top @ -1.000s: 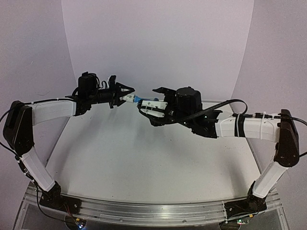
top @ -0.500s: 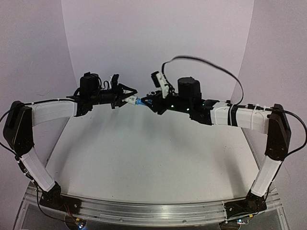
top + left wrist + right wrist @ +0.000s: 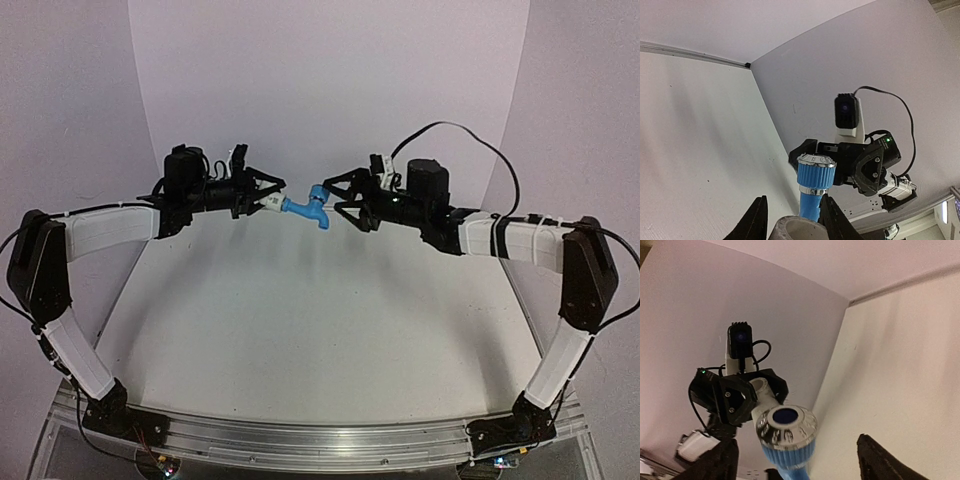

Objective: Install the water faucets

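Observation:
The bright-blue tap (image 3: 305, 208) sticks out to the right of the white pipe fitting (image 3: 269, 206), high above the table. My left gripper (image 3: 268, 197) is shut on the fitting. In the left wrist view (image 3: 792, 215) the fitting's open end (image 3: 790, 231) sits between the fingers, and the tap (image 3: 815, 182) with its silvery-capped knob points away. My right gripper (image 3: 341, 202) is open just right of the tap, not touching it. In the right wrist view (image 3: 797, 445) its fingers (image 3: 885, 460) stand wide apart on either side of the knob (image 3: 786, 426). The fitting (image 3: 761, 392) shows behind the knob.
The white table (image 3: 300, 330) lies well below both grippers, with purple walls (image 3: 330, 90) behind and at the sides. The right arm's black cable (image 3: 470, 140) loops above its wrist. An aluminium rail (image 3: 320, 440) runs along the near edge.
My right gripper, shut on the tap and turning at the wrist before, has opened and drawn back to the right. The tap stays in the fitting held by my left gripper.

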You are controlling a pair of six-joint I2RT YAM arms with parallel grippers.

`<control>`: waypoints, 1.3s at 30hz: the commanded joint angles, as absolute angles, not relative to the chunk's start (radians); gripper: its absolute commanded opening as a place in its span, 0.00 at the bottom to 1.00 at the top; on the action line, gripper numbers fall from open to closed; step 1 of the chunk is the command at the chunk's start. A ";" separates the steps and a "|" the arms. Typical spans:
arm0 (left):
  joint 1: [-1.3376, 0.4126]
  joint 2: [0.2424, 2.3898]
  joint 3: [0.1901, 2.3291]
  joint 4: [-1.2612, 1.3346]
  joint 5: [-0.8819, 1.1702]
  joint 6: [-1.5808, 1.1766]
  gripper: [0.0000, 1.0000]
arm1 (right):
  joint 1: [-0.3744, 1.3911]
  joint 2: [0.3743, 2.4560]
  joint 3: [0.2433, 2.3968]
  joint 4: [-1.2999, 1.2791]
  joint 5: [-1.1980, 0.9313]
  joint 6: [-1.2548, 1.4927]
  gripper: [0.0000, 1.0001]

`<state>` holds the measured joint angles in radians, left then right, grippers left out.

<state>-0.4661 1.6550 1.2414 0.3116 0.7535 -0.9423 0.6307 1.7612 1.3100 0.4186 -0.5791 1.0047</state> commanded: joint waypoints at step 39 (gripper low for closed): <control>-0.451 1.650 1.264 0.339 0.830 -1.003 0.00 | 0.764 1.738 1.416 0.311 -0.608 0.205 0.00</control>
